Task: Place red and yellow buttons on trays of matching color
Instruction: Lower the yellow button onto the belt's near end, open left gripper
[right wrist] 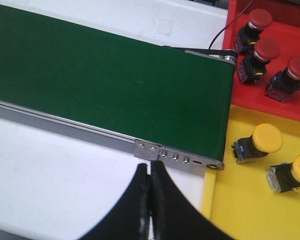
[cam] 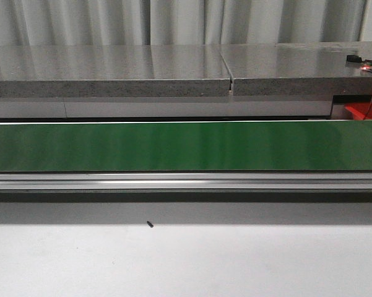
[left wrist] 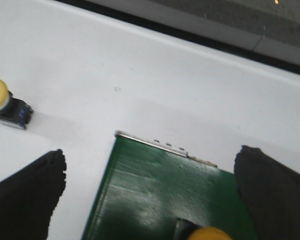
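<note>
Two yellow buttons point(right wrist: 259, 143) already lie in the yellow tray point(right wrist: 239, 220), sorted by colour; the right gripper point(right wrist: 150, 192) is pinched together empty, the left gripper point(left wrist: 150, 180) spread apart.

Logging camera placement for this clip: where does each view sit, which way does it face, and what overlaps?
Front view: looks forward, low over the white table at the green belt; no arm shows.
Left wrist view: on the left arm, looking down at a belt end and two yellow buttons; open left gripper shows.
Right wrist view: on the right arm, looking down at the other belt end, red tray and yellow tray; shut right gripper shows.
Shared: all three show the belt.
</note>
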